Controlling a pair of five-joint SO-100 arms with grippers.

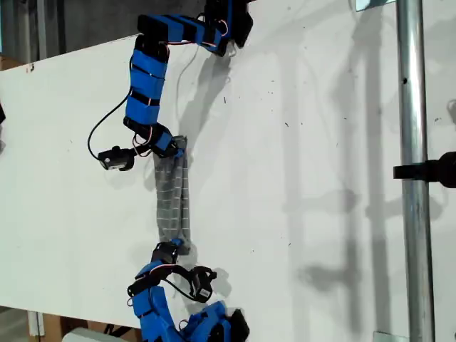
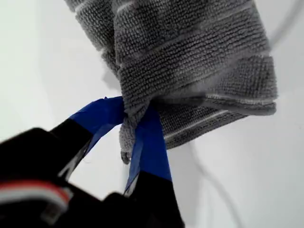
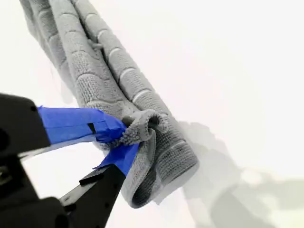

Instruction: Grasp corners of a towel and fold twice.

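Exterior view: both jaws pinch the towel (image 1: 172, 198), strung between them over the table (image 1: 306, 178), a fold likely underway, next needing an even lay-down.

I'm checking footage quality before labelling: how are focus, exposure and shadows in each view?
Exterior view: evenly lit, the arms cast soft grey shadows on the white table. First wrist view: the towel is sharp, my first gripper is softer, and the background is washed out. Second wrist view: towel weave crisp at my second gripper, table overexposed.
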